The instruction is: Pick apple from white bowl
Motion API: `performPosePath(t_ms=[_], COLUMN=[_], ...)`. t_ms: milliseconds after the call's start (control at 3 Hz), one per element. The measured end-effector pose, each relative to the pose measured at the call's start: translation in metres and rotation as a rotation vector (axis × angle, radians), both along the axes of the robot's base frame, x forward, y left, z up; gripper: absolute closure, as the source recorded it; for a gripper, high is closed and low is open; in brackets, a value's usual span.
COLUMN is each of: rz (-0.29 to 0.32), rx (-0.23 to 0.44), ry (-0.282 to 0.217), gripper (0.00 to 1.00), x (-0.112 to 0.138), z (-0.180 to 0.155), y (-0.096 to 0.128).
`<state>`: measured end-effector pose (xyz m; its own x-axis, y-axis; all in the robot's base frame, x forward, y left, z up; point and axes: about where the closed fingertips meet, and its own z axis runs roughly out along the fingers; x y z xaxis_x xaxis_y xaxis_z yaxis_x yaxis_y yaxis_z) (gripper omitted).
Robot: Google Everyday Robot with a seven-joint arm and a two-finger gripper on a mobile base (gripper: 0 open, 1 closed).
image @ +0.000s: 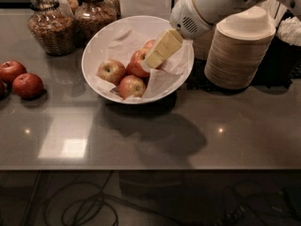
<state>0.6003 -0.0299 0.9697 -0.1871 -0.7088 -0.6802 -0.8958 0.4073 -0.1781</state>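
Observation:
The white bowl (90, 51) is wide and shallow, lined with crumpled white paper, and stands at the middle back of the grey counter. It holds several red-yellow apples: one at the left (111, 71), one at the front (131, 86), one in the middle (138, 63) and one behind it (149, 44). My gripper (153, 59) is pale yellow on a white arm (207, 6). It reaches down from the upper right into the bowl, its tip at the right side of the middle apple. It partly hides that apple.
Three red apples (10, 70) (28, 85) lie on the counter at the left. Glass jars (47, 25) (96, 11) stand behind the bowl's left side. A tall stack of beige disposable bowls (242, 51) stands close to the right. The counter's front edge (150, 166) runs across below.

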Motion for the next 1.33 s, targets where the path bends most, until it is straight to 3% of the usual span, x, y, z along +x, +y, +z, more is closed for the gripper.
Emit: performPosePath(t_ms=[667,1333], rz=[0.016,0.071], rx=[-0.080,-0.120], ry=[-0.013,-0.066], gripper=[0.00,0.00], x=[-0.030,-0.030], z=[-0.025,-0.028], y=[0.001,0.024])
